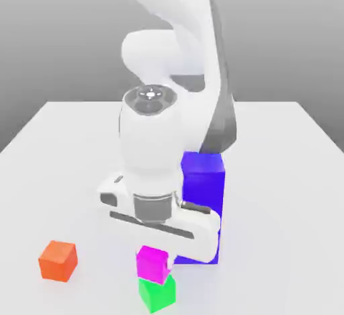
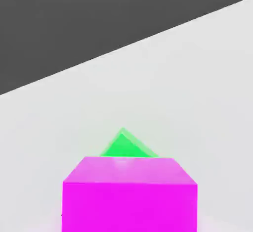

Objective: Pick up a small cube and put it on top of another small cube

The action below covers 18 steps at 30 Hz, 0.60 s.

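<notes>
Placement step: pink cube (image 1: 153,264) sits directly above the green cube (image 1: 157,292), under the gripper (image 1: 158,248), whose grasp cannot be told; next move calls for square alignment, then release.

Magenta small cube (image 1: 153,264), green cube (image 1: 157,292), orange cube (image 1: 58,260), blue-violet block (image 1: 202,193).

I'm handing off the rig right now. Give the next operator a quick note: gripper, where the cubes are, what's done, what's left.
Gripper: directly above the pink cube; jaw state can't be told.
Pink cube: sits over the green cube, at the front of the table; whether it rests on it yet is unclear.
Nearby: blue block just behind, orange cube toward the exterior view's left.
Done: pink brought over green.
Left: confirm it is seated, release, lift away.
</notes>
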Each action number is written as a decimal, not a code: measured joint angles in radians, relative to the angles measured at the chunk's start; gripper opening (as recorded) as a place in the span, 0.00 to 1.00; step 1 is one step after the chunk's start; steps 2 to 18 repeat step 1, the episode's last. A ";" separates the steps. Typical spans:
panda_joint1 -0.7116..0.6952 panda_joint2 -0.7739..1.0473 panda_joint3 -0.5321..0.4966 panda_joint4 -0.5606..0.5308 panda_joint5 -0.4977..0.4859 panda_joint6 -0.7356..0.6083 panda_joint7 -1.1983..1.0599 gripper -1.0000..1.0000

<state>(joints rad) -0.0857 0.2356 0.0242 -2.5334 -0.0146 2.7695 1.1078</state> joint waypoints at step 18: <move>0.000 0.000 0.000 0.000 0.000 0.000 0.000 1.00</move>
